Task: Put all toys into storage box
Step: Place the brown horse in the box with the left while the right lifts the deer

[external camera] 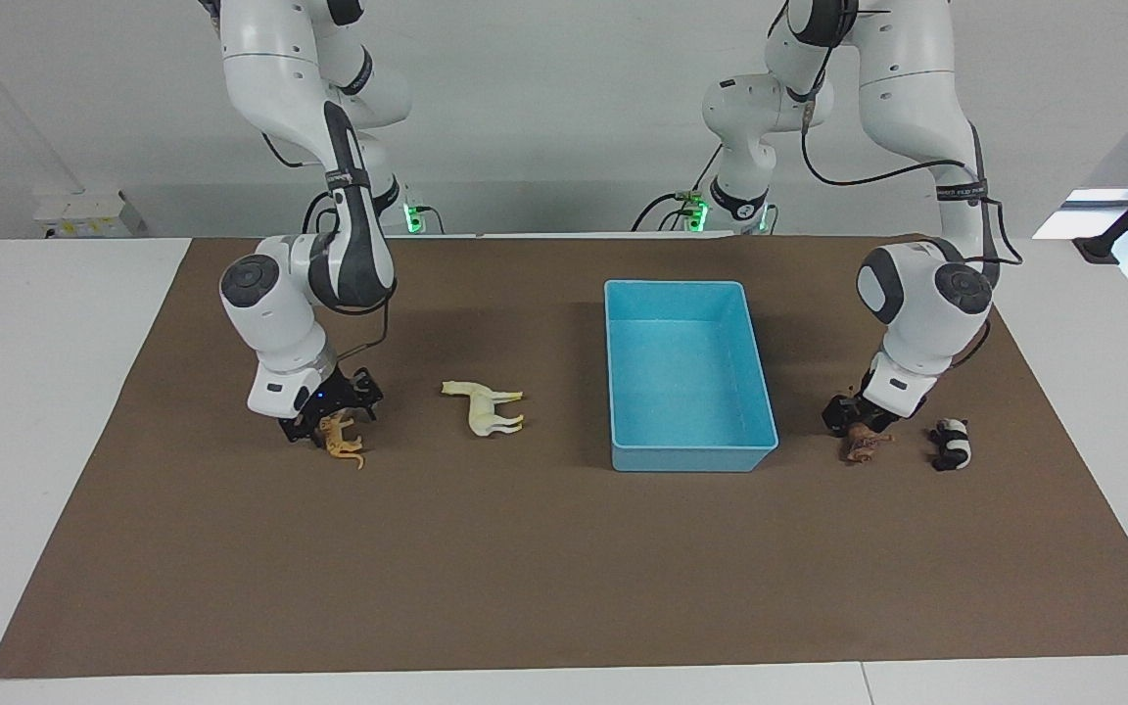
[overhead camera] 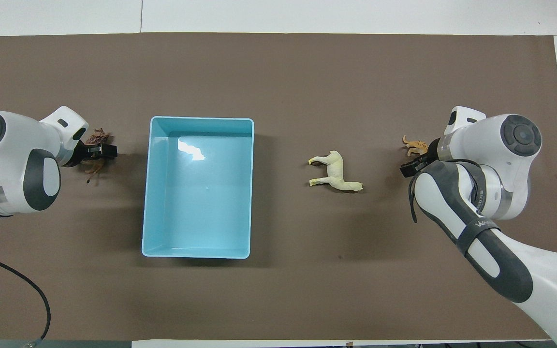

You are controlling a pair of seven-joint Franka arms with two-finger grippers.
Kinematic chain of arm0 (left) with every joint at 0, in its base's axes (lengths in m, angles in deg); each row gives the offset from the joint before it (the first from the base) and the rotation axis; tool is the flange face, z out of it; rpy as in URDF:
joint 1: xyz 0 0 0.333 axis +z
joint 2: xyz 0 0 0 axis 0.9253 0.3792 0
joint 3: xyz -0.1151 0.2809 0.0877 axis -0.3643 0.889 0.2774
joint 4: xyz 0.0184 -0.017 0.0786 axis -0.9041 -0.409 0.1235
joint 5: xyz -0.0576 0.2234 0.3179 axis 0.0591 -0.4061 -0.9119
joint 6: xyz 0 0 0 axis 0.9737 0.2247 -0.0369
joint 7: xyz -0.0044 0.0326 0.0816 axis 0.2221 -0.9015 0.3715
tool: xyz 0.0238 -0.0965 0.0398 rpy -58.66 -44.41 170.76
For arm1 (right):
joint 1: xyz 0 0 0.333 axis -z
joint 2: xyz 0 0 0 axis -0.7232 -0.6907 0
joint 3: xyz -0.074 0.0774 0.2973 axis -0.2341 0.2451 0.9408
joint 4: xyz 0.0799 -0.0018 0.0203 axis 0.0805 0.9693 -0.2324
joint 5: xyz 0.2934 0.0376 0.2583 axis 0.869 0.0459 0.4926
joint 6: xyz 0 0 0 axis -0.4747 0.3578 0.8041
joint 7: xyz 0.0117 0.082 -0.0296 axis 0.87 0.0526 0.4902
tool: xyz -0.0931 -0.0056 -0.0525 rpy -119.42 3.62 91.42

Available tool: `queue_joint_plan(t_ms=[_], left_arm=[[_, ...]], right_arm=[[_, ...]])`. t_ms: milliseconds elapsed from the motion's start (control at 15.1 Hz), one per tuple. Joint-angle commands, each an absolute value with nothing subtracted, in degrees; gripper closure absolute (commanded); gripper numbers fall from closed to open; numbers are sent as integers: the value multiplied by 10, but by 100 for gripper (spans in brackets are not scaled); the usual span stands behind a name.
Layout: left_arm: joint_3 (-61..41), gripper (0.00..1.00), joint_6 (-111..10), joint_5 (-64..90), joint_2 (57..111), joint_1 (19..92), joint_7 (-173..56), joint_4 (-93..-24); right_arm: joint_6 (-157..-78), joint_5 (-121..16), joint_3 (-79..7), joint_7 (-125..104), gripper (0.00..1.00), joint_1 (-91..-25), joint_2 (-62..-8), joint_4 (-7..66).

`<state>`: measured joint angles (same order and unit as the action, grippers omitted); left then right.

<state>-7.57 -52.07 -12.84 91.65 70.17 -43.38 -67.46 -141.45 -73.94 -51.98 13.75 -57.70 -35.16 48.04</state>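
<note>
The light blue storage box (external camera: 623,372) (overhead camera: 149,193) stands in the middle of the brown mat and has nothing in it. The cream-white horse (external camera: 484,406) (overhead camera: 335,171) lies on its side beside the box, toward the right arm's end. My right gripper (external camera: 329,419) (overhead camera: 415,163) is down at the orange tiger (external camera: 345,443) (overhead camera: 414,145) on the mat. My left gripper (external camera: 856,423) (overhead camera: 95,152) is down on the brown maned lion (external camera: 868,446) (overhead camera: 97,136). The panda (external camera: 953,443) lies just beside it, hidden by the left arm in the overhead view.
The brown mat (external camera: 564,568) covers most of the white table. Both arms' grippers hang low over the mat's two ends.
</note>
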Motion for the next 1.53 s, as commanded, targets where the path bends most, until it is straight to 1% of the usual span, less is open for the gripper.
queue_joint_plan(t_ms=[0, 199, 265, 332, 464, 531, 597, 730, 862, 995, 1061, 1128, 1327, 1459], left_arm=[[-75, 99, -484, -137, 918, 700, -437, -658], [-76, 100, -391, -137, 922, 690, -469, -593], [-75, 100, -358, -137, 917, 678, -482, -574], [-76, 100, -318, -137, 911, 671, -497, -553], [-80, 100, -226, -133, 882, 644, -544, -511], [-82, 100, -190, -131, 867, 621, -580, -497], [-86, 100, -166, -128, 855, 594, -626, -492], [-89, 100, -165, -122, 840, 525, -729, -505], [-89, 98, -184, -122, 823, 465, -801, -542], [-89, 66, -235, -122, 804, 426, -819, -592], [-89, 33, -257, -122, 793, 420, -820, -622], [-89, 0, -261, -122, 785, 416, -814, -638], [-89, 0, -242, -122, 785, 414, -814, -628], [-84, 0, -223, -130, 783, 423, -810, -616]], right_arm=[[-1427, -724, -517, 173, 10, -565, -351, 484], [-1428, -724, -517, 182, 25, -560, -351, 485], [-1428, -724, -517, 188, 34, -560, -351, 485], [-1428, -724, -517, 190, 50, -559, -351, 485], [-1429, -724, -517, 189, 94, -560, -351, 485], [-1428, -723, -517, 189, 100, -560, -351, 485], [-1428, -724, -517, 190, 100, -560, -351, 484], [-1426, -723, -517, 186, 100, -564, -352, 483], [-1424, -723, -517, 181, 100, -565, -352, 479], [-1419, -724, -517, 182, 100, -564, -353, 469], [-1412, -724, -517, 181, 100, -565, -354, 461], [-1403, -724, -517, 179, 100, -568, -352, 451], [-1345, -727, -519, 137, 100, -571, -341, 394], [-1280, -733, -519, 88, 100, -576, -333, 337]])
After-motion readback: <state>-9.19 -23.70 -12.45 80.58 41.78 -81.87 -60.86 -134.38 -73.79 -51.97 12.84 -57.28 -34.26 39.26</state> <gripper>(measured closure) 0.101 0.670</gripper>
